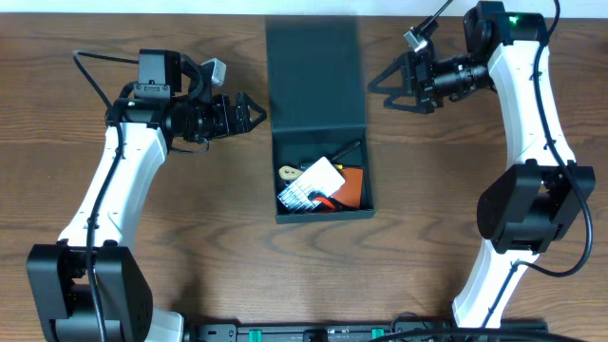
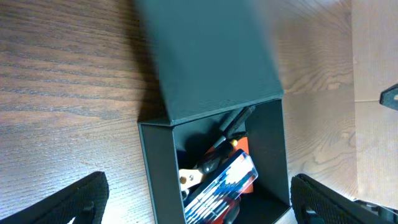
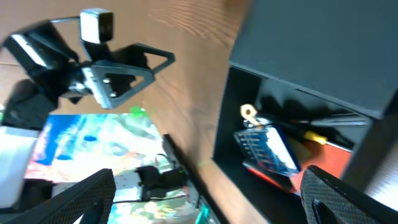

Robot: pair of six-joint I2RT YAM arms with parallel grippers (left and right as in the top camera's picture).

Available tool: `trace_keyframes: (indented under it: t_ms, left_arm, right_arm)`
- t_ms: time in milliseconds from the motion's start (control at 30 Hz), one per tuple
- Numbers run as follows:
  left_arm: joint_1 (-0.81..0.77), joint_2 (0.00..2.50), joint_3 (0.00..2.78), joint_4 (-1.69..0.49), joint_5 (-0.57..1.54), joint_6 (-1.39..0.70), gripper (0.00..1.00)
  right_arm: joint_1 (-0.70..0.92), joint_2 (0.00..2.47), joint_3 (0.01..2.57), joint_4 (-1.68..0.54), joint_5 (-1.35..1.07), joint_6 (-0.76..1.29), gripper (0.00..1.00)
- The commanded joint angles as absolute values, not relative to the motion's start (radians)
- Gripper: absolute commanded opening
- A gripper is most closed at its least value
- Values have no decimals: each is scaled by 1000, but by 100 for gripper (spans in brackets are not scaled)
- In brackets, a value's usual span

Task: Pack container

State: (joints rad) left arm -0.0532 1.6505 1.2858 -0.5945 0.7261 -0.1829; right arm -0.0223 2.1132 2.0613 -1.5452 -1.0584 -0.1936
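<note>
I am working over a brown wood-grain table (image 1: 190, 237), and the one container (image 1: 315, 76) is lying in the middle of it between my two arms. Its lid is open toward the far side but still raised off the table, and its open box is facing up on the near side. No brand is showing on the plain dark teal card. The single blue-and-white bit case (image 1: 309, 185) inside is carrying fine print that is too small and blurred for me to read. I am holding my left gripper (image 1: 256, 115) with its jaws spread wide and nothing between them, just beside the container's left edge near the hinge line. From here I cannot tell whether it is touching. In my left wrist view the fingers (image 2: 74, 199) are framing the open box from above. I am also holding my right gripper (image 1: 378, 93) wide open and empty, near the lid's right edge with a strip of table between. Lying in the box with the bit case are one orange piece (image 1: 351, 187), one small tan ring-shaped part (image 1: 288, 173), and dark tool handles (image 1: 347, 149) overlapping too much for me to count.
</note>
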Motion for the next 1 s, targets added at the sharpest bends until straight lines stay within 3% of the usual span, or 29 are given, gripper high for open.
trace_keyframes:
  t_ms: [0,167,300,367,400,667,967]
  left_arm:
    - [-49,1654,1292,-596,722,-170,92]
    - [-49,1654,1292,-597,722,-170,91]
    - [-49,1654,1292,-597,722,-170,92]
    - [-49,1654,1292,-597,722,-170,91]
    - [-49,1654,1292,-596,722,-169,91]
    - [-49,1654,1292,-596,722,-169,91]
    - [-49,1654,1292,-596,722,-170,91]
  right_arm:
    - [-41,2087,2064,-1520,-1000,-233,87]
    - [-71,2087,2064,-1402,-796,-112,75]
    - [-72,2087,2064,-1320,-537,-5,44]
    - [-72,2087,2064,-1289,-464,32,7]
    - [-72,2087,2064,-1278,-456,39,1]
    - [-64,2150,2064,-1271,-564,59,1]
    - [-64,2320,2064,-1224,-841,56,1]
